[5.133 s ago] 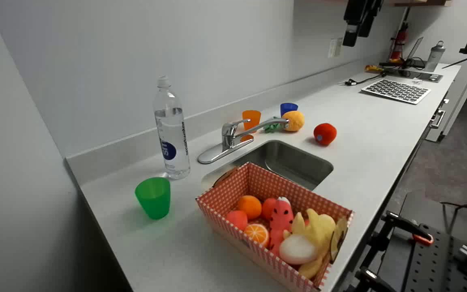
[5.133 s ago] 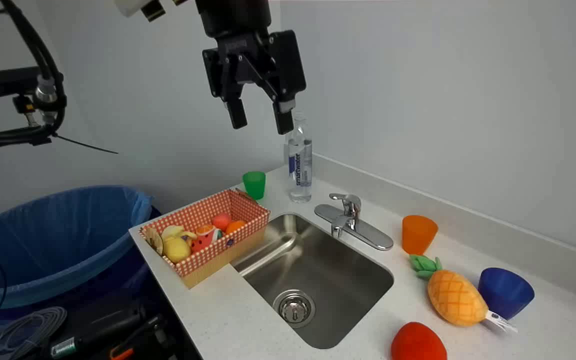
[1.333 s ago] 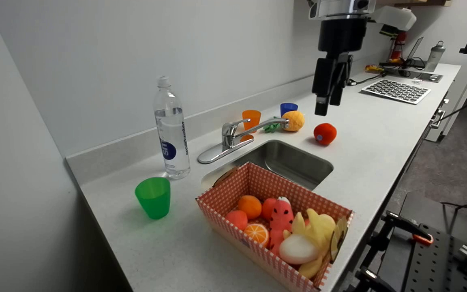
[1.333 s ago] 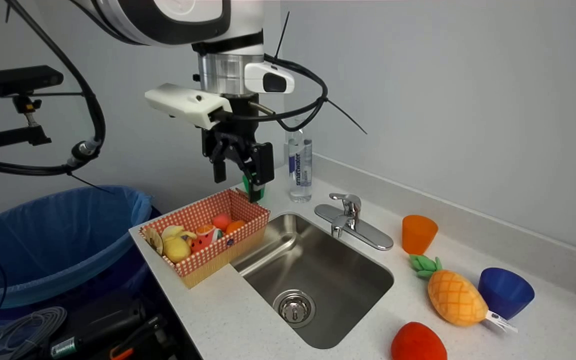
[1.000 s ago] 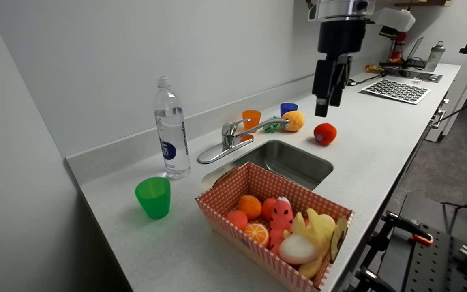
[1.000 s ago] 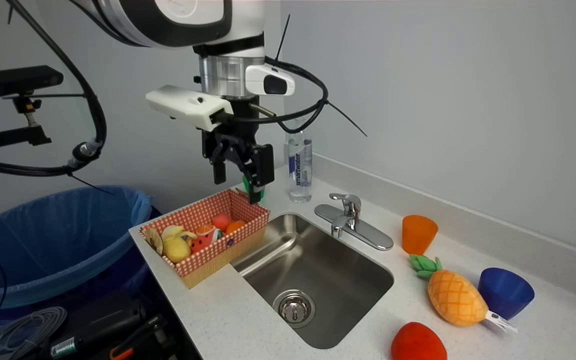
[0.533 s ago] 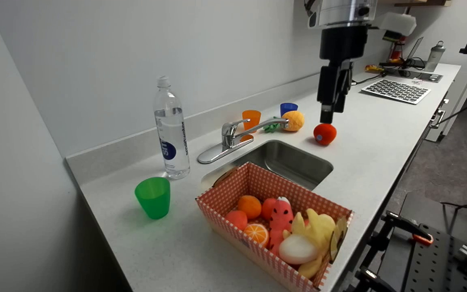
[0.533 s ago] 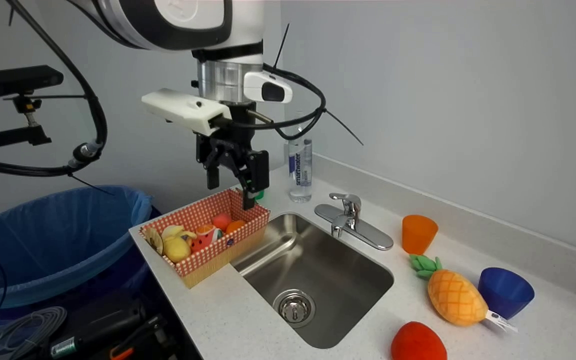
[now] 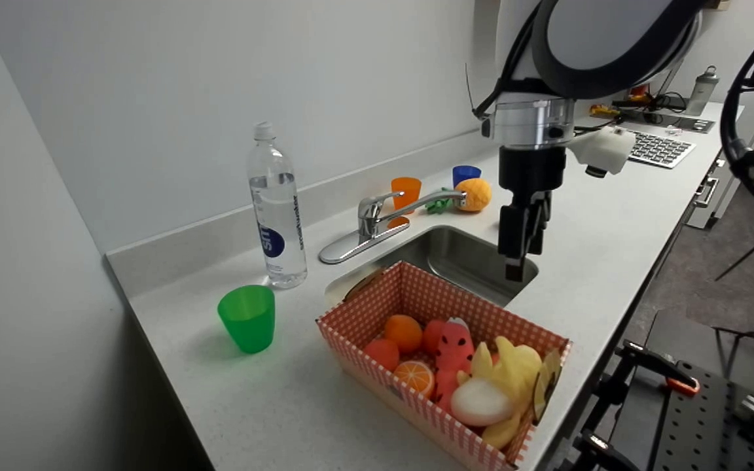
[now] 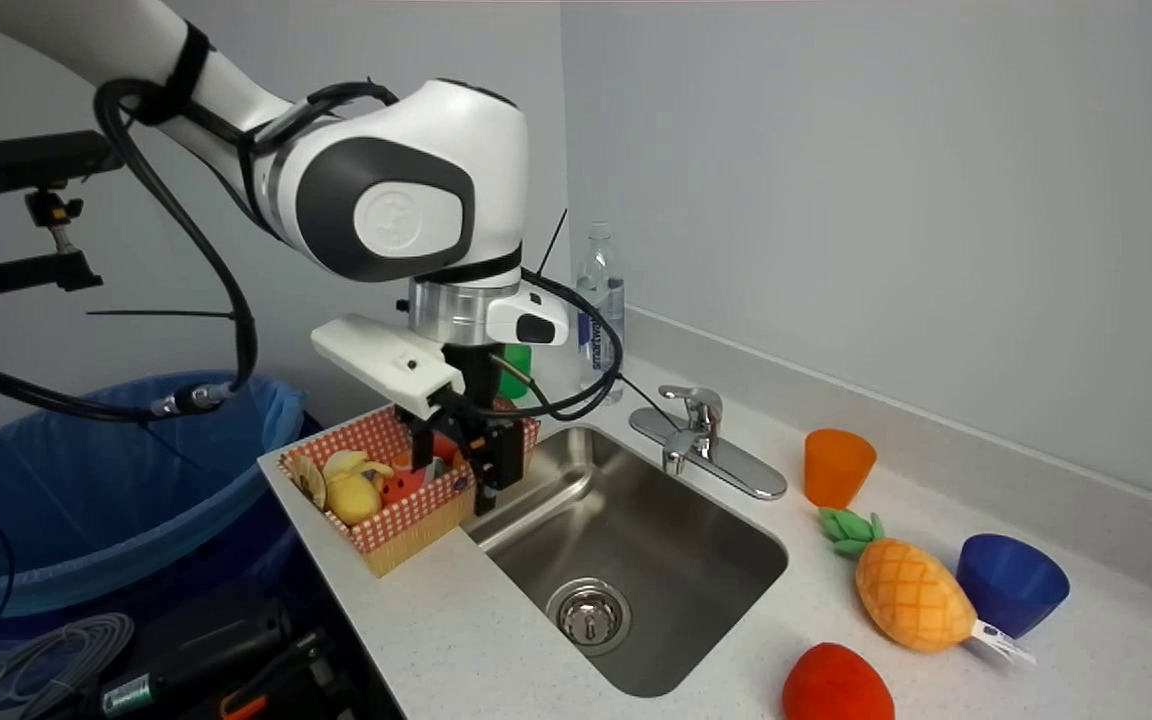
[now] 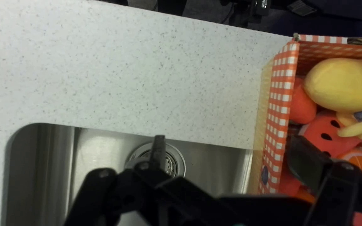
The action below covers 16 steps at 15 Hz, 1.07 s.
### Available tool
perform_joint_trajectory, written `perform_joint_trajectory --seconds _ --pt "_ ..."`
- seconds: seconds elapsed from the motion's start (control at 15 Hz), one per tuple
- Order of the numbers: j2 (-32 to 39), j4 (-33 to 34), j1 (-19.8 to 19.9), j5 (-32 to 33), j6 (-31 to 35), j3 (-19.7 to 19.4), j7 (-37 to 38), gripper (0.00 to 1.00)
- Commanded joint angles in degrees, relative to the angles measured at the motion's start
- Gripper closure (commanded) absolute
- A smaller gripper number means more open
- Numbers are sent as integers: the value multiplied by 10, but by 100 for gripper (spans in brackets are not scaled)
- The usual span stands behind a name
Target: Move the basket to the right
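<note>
The basket, a red-and-white checked box, stands on the counter beside the sink in both exterior views (image 9: 482, 320) (image 10: 406, 522). It holds several toy fruits, among them a yellow one (image 11: 341, 84) and an orange (image 9: 404, 334). My gripper (image 9: 525, 258) is open and empty, pointing down at the basket's sink-side wall; it also shows in an exterior view (image 10: 458, 483). In the wrist view the gripper (image 11: 228, 141) has that basket wall (image 11: 278, 103) between its fingers. One finger is over the sink, the other over the basket's inside. I cannot tell how far the fingertips are below the rim.
The sink (image 10: 681, 570) and faucet (image 10: 701, 410) adjoin the basket. A green cup (image 9: 249, 320) and water bottle (image 9: 279, 229) stand behind it. An orange cup (image 10: 836, 465), pineapple toy (image 10: 911, 595), blue cup (image 10: 1021, 585) and red toy (image 10: 836, 685) lie beyond the sink.
My gripper has come down from high above the counter to the basket's sink-side wall. It has stayed open. The basket has not moved.
</note>
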<state>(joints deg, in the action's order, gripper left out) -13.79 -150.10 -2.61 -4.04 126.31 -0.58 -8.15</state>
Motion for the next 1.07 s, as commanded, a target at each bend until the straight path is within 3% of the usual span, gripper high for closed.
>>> perform_joint_trajectory --seconds 0.0,0.53,1.0 --pt "-1 1 1 0 -2 1 0 0" --pt "10 1 -2 -8 13 2 -4 0" --pt "114 12 -37 -80 130 29 -38 0"
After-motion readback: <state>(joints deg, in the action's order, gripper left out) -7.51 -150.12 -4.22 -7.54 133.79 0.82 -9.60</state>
